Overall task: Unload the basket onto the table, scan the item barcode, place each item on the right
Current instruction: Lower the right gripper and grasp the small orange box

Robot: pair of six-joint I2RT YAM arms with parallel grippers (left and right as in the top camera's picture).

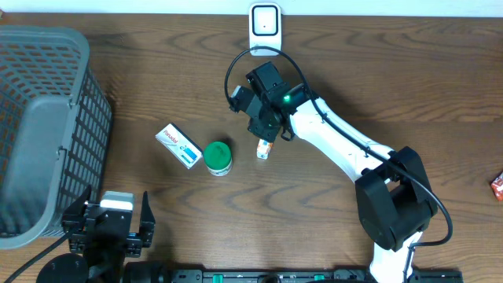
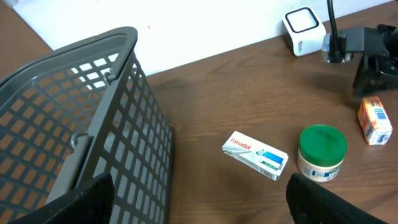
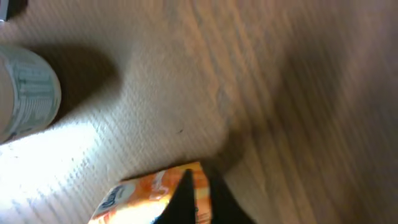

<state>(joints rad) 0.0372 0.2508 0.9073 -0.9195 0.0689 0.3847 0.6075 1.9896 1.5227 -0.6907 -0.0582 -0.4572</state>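
Observation:
A small orange box stands on the wooden table, also seen as the orange box in the left wrist view. My right gripper hangs right over its top. In the right wrist view the two dark fingertips meet in a point, shut, with the orange box lying behind them; no grip on it shows. The white scanner stands at the table's far edge. My left gripper rests open near the front left, its fingers wide apart over bare wood.
A grey mesh basket fills the left side. A white Panadol box and a green-lidded jar lie just left of the orange box. A red packet sits at the right edge.

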